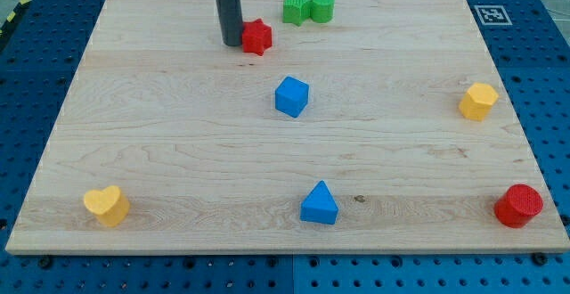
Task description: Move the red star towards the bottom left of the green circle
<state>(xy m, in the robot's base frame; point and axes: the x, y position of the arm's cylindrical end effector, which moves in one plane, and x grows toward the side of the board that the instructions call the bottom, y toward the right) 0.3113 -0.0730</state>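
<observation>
The red star (257, 36) lies near the view's top, a little left of centre. The green circle (322, 6) stands at the top edge, up and to the right of the star, with a green star (296, 8) touching its left side. My tip (232, 43) rests on the board right against the red star's left side. The rod rises straight up out of the view.
A blue cube (292, 96) sits at the centre, a blue triangle (319, 204) near the bottom centre. A yellow heart (107, 205) is at the bottom left, a yellow hexagon (478, 101) at the right, a red circle (518, 205) at the bottom right.
</observation>
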